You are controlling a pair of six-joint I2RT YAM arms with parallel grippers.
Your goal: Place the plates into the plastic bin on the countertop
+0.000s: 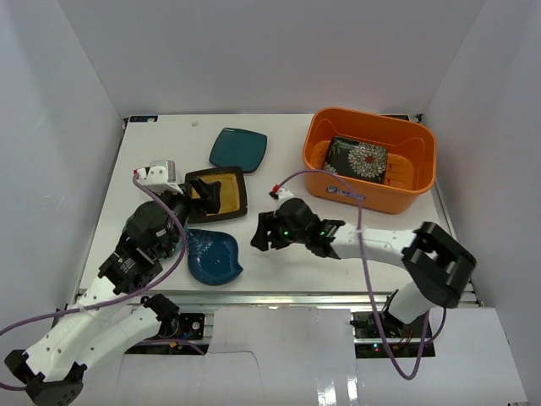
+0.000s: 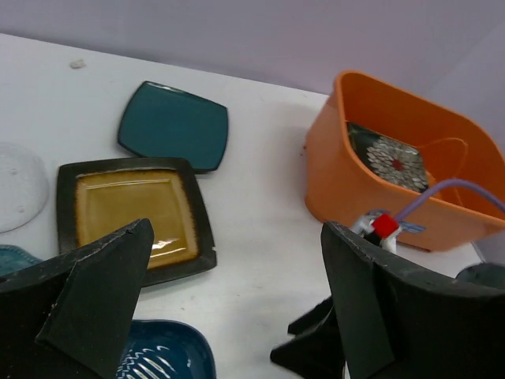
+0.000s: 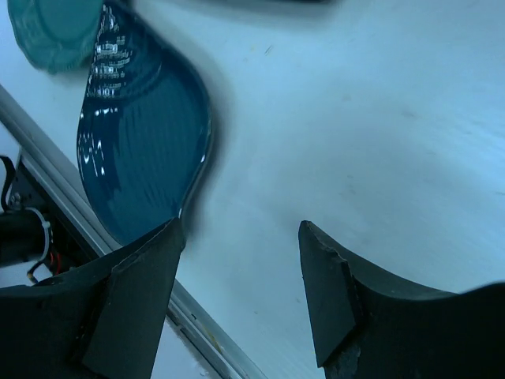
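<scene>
Far left of the orange plastic bin (image 1: 370, 196), the left gripper (image 1: 201, 194) hovers with its jaws spread and nothing between them, over the near part of a square plate with a glossy yellow middle and a black rim (image 1: 221, 193). In the left wrist view the edge of a clear, roundish dish (image 2: 16, 185) shows further left.

Just in front of the yellow plate lies a dark blue plate (image 1: 213, 256), shiny, ribbed and wavy-edged. A paler turquoise dish (image 3: 51, 31) shows at its edge in the right wrist view. Behind the yellow plate, closer to the bin, a plain dark teal square plate with rounded corners (image 1: 237, 149) lies flat on the white countertop (image 1: 287, 152).

Between these plates and the bin, the right gripper (image 1: 262, 232) hangs released and empty above bare countertop, just beside the blue plate.

The bin is a rounded rectangular tub with a label on its near wall. One black plate with a white flower pattern (image 1: 357, 158) lies inside it. Three plates and two dishes lie outside it.
</scene>
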